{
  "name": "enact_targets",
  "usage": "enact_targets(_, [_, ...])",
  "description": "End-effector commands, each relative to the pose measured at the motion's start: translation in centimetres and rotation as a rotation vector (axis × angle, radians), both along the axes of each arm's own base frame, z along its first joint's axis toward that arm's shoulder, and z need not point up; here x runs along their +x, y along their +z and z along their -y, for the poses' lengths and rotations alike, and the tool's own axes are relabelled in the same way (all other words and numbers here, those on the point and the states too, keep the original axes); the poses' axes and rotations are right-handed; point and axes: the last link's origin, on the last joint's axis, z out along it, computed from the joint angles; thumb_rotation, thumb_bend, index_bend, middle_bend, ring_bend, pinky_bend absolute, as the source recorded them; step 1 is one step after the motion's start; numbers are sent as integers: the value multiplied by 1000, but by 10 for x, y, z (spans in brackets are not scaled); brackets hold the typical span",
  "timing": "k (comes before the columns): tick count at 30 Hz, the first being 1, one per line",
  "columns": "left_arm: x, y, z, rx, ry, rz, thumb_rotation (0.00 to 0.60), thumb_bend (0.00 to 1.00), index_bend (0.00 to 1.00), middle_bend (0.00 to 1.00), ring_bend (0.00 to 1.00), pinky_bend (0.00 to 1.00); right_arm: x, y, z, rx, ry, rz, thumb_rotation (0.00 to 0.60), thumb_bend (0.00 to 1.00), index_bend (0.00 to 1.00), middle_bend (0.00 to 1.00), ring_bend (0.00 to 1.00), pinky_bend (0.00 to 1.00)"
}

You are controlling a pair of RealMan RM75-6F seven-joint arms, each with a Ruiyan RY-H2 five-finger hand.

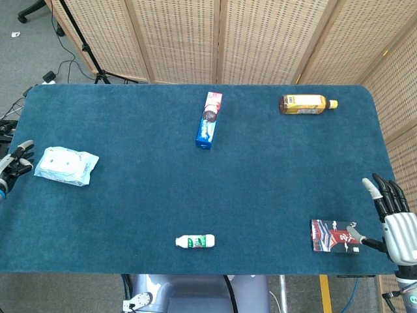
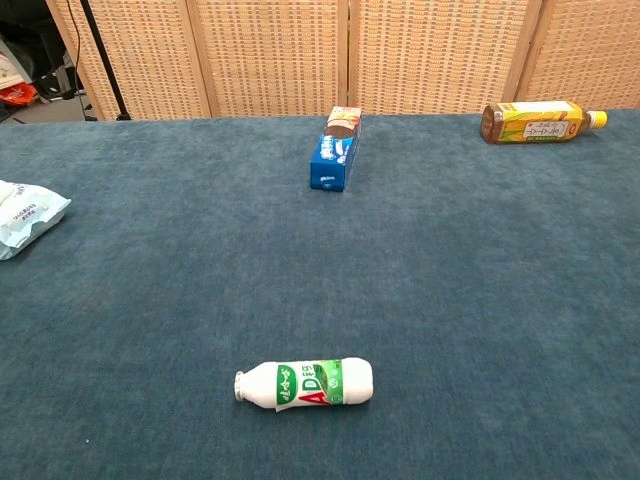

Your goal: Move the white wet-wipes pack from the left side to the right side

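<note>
head view, wipes: white soft wet-wipes pack lies flat on the blue felt table, far left side.
head view, left hand: left hand at the table's left edge, just beside the pack, apart from it; only part shows, its fingers stand partly open.
head view, right hand: right hand at the right edge, fingers spread, empty, beside a dark red flat packet.
chest view, wipes: pack at the left frame border, cut off.
chest view, front: small white bottle with green label lies on its side.
</note>
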Motion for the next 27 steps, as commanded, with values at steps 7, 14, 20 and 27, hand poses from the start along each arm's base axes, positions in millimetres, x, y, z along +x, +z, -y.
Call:
enact_targets(7, [19, -19, -2, -54, -54, 46, 600, 1000, 0, 0, 0, 0, 1, 0, -1, -1, 2, 1, 600, 0, 0, 0, 0, 0])
enact_targets(14, [39, -30, -1, -84, -114, 72, 600, 1000, 0, 0, 0, 0, 1, 2, -1, -3, 1, 7, 600, 0, 0, 0, 0, 0])
enact_targets(20, [70, -49, -3, -111, -192, 97, 600, 1000, 0, 0, 0, 0, 1, 3, -1, -4, -1, 12, 600, 0, 0, 0, 0, 0])
enact_targets(27, [112, -71, -1, -153, -275, 115, 600, 1000, 0, 0, 0, 0, 1, 4, -1, -3, -3, 15, 600, 0, 0, 0, 0, 0])
